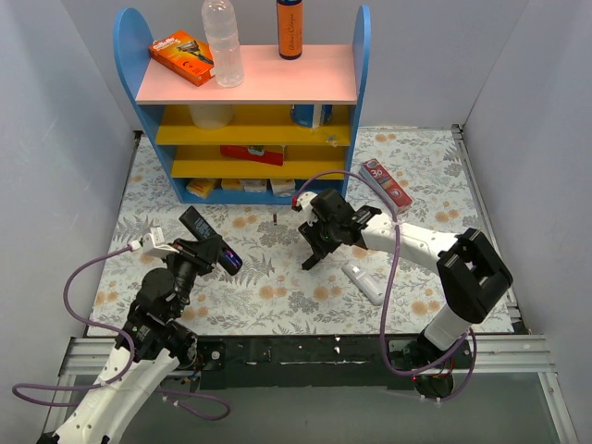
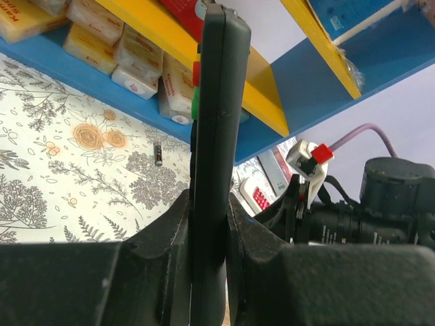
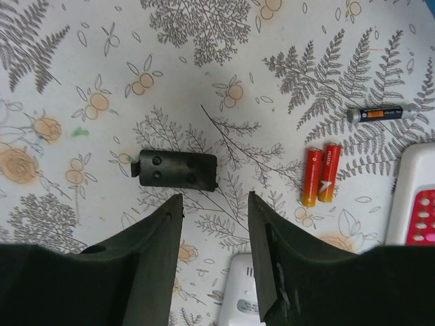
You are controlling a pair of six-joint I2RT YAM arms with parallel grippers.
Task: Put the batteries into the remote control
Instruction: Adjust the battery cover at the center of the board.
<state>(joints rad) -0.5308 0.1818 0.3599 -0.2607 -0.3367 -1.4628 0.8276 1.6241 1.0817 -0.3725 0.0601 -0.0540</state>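
Our left gripper [image 2: 207, 200] clamps the black remote [image 2: 216, 102]; right gripper [image 3: 214, 197] hovers, jaws apart, near the cover [image 3: 178, 170]. Batteries [image 3: 329, 170] right of it look light and slippery, so we'd pinch mid-body.

Shelf [image 1: 245, 88]: top centre of the overhead view, at the far side of the table [image 1: 277, 296].
Bottle [image 1: 222, 42]: on the shelf's top board, left of centre.
Box [image 1: 386, 183]: on the table, right of the shelf.
Remote [image 1: 196, 225]: left of centre, between the left gripper's [image 2: 209, 231] fingers.
Cover [image 3: 178, 170]: centre of the right wrist view, flat on the table.
Batteries [image 3: 321, 174]: two side by side, right of the cover; third battery [image 3: 383, 113] upper right of them.
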